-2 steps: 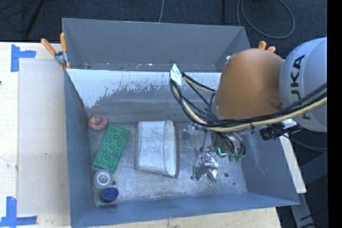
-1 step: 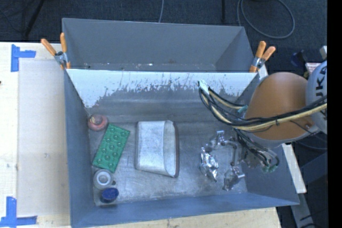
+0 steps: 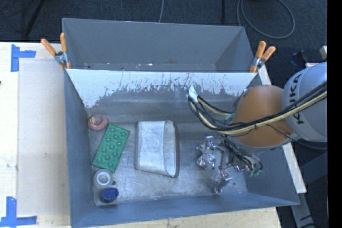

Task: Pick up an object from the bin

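Pale rectangular pad [image 3: 155,147] beside metal gripper [image 3: 215,167]

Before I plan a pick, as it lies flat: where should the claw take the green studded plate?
Probably across its narrow width, mid-length, from above: the green studded plate lies flat with its long edges free, while a pink round thing and a clear roll crowd its ends.

From here, the bin [image 3: 160,189] has bare floor along its far wall and in a narrow lane between the pale grey pouch [image 3: 156,147] and the hand [image 3: 216,171] at the right. The left is crowded with a green studded plate [image 3: 111,147], a pinkish knob [image 3: 97,123], a white roll [image 3: 103,178] and a blue cap [image 3: 109,195].
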`<move>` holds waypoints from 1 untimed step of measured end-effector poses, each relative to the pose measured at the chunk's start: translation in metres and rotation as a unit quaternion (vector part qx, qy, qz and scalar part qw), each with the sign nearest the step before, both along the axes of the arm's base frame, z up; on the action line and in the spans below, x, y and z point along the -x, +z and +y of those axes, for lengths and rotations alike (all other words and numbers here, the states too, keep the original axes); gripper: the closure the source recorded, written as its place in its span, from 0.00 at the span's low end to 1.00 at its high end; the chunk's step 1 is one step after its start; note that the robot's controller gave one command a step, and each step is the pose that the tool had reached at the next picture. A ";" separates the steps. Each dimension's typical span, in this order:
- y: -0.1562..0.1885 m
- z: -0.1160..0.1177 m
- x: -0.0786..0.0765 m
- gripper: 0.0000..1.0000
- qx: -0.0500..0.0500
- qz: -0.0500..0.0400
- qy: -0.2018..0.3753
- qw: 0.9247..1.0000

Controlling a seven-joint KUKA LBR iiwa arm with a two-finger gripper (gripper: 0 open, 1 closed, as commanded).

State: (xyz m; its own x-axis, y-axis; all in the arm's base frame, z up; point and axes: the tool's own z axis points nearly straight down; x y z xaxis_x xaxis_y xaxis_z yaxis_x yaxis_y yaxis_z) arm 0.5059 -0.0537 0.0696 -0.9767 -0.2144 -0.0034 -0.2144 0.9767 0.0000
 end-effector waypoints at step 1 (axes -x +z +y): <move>0.008 -0.019 -0.033 0.00 0.000 0.000 0.018 1.000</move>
